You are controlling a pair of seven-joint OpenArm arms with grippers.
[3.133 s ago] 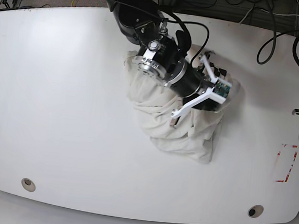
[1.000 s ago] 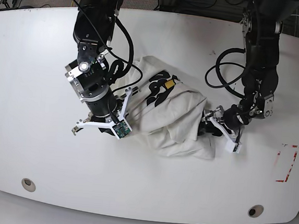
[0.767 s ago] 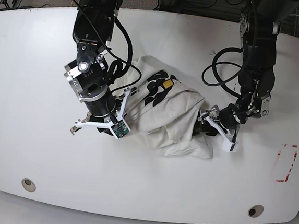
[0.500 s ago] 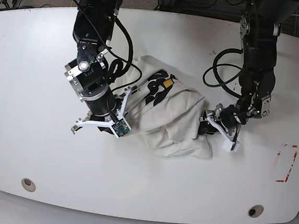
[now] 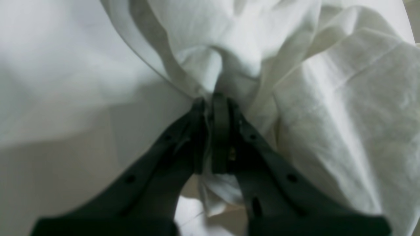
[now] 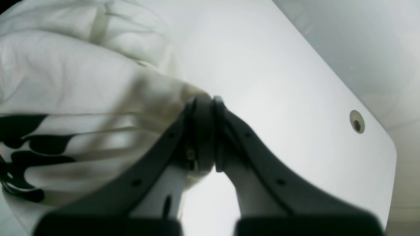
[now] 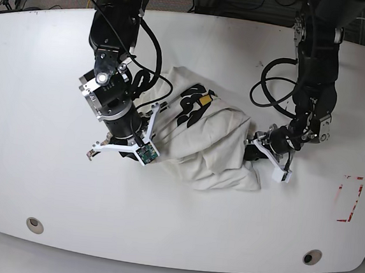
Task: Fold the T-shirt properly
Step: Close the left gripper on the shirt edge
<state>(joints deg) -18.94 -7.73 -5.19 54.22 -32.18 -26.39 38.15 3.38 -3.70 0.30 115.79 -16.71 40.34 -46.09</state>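
T-shirt (image 7: 207, 145) lies bunched mid-bench (image 7: 39, 98), black print and yellow patch facing up. Left fingers (image 5: 215, 108) pressed together, pinching a fold of cloth at their tips; fabric rises just beyond them. Right fingers (image 6: 203, 108) likewise pinched on the shirt's edge on the print side, bare bench beyond. Grips sit on opposite sides of the heap, prob. so the arms can pull apart & spread it flat before folding.

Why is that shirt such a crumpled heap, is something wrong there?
Nothing looks damaged or spilled. The T-shirt is bunched in a wrinkled mound on the table, its black print and small yellow patch twisted on top. The left claw and right claw each pinch an edge.
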